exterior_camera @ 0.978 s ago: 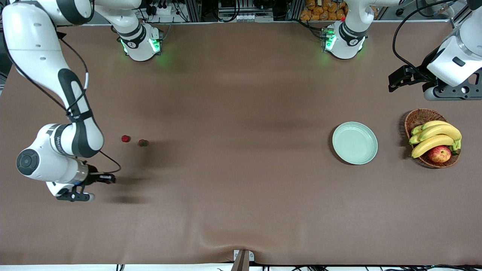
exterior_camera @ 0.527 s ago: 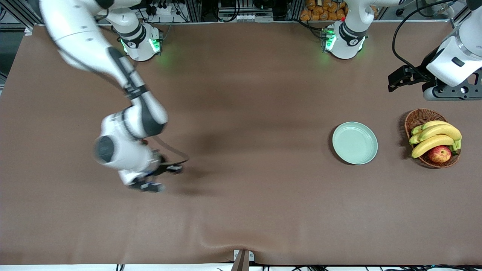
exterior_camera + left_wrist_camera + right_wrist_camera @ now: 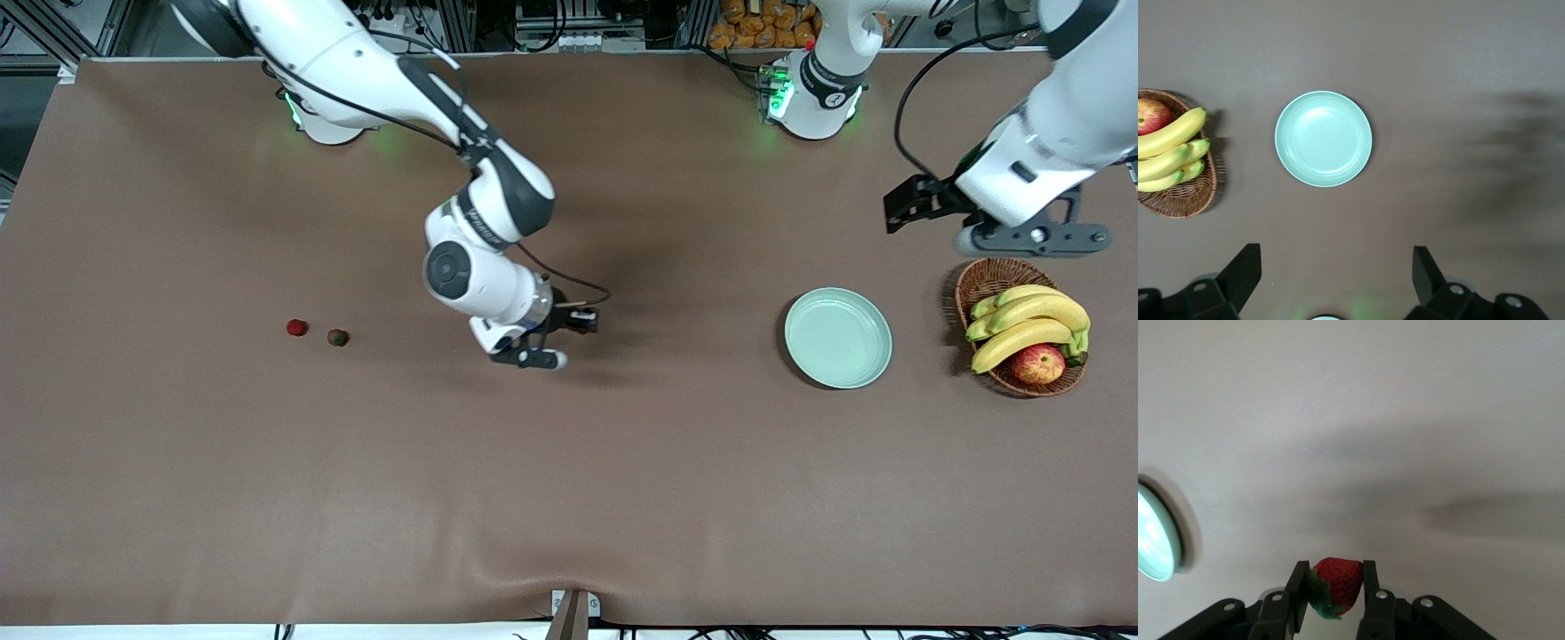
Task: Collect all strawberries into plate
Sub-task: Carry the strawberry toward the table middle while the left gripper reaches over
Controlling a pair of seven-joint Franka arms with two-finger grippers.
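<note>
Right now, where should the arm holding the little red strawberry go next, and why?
Probably carry on toward the left arm's end of the table until it is over the round pale mint-green plate, then let go. The right gripper is shut on a small red strawberry above bare brown table, short of the plate, which holds nothing yet. Two more strawberries wait on the table.

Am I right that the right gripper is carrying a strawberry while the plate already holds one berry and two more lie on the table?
Not quite: in the left wrist view the plate holds nothing. The right gripper does carry a strawberry, and two strawberries lie on the table.
</note>
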